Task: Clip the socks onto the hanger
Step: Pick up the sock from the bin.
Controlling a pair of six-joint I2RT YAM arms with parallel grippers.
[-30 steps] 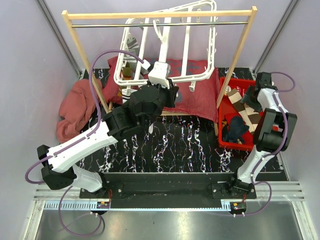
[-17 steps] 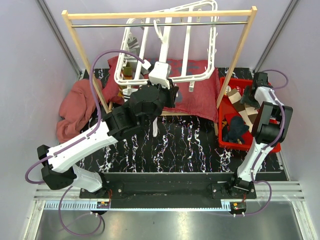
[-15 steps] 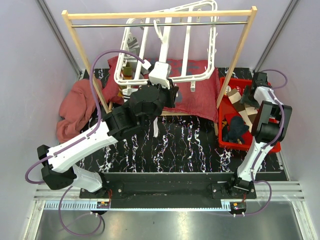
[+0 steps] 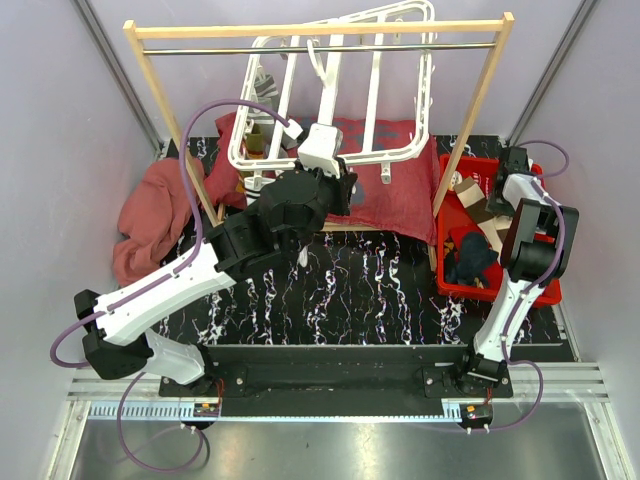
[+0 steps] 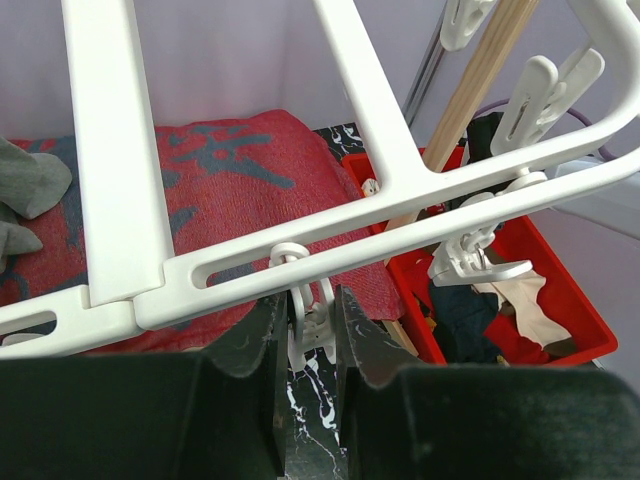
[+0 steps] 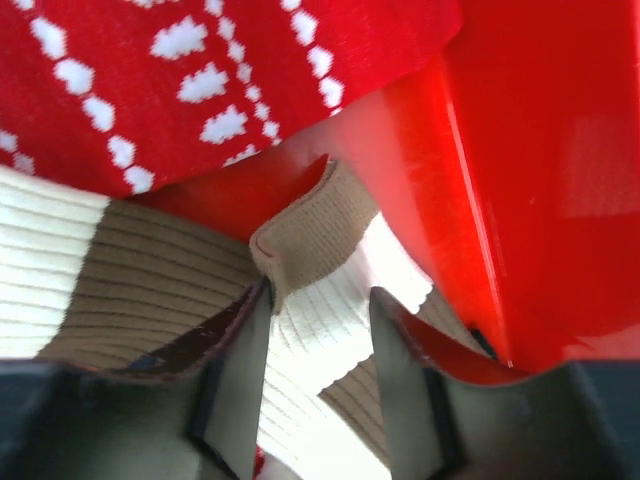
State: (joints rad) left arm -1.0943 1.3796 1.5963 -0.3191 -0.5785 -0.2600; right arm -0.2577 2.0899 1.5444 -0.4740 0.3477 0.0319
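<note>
Socks [image 4: 478, 228] sit heaped in the red bin [image 4: 447, 286] at the right edge of the table [image 4: 360, 300], with a navy sock [image 4: 470, 258] toward the front of the pile. My right tool [image 6: 315, 300] is down inside that bin with its fingers spread. The folded cuff of a beige striped sock [image 6: 308, 228] lies in the gap between them. One finger [image 6: 238, 370] touches the fabric; I cannot tell whether the other does, and it stands close to the bin's wall. Nothing is pinched there. A red knit [image 6: 150, 60] with white dots lies just beyond the beige striped sock.

At the back of the table the hanger [image 5: 110, 150] hangs tilted from the rod of the wooden rail [image 4: 320, 28], its near edge dipping toward my left arm, above a red cloth [image 4: 400, 190]. My left tool [image 5: 310, 298] reaches up to that near edge, fingers pressed together on a white clip [image 5: 310, 335] that dangles from the frame's lower bar. A second clip [image 5: 470, 255] hangs free farther right on the same bar.

From the left wrist I see a grey sock [image 5: 30, 185] hanging in front of the red cloth. In the overhead view a pale sock [image 4: 263, 88] shows at the hanger's far left side, too small for me to say how it is held. A pink cloth [image 4: 150, 220] is bunched at the left of the table, outside the rail's post.
</note>
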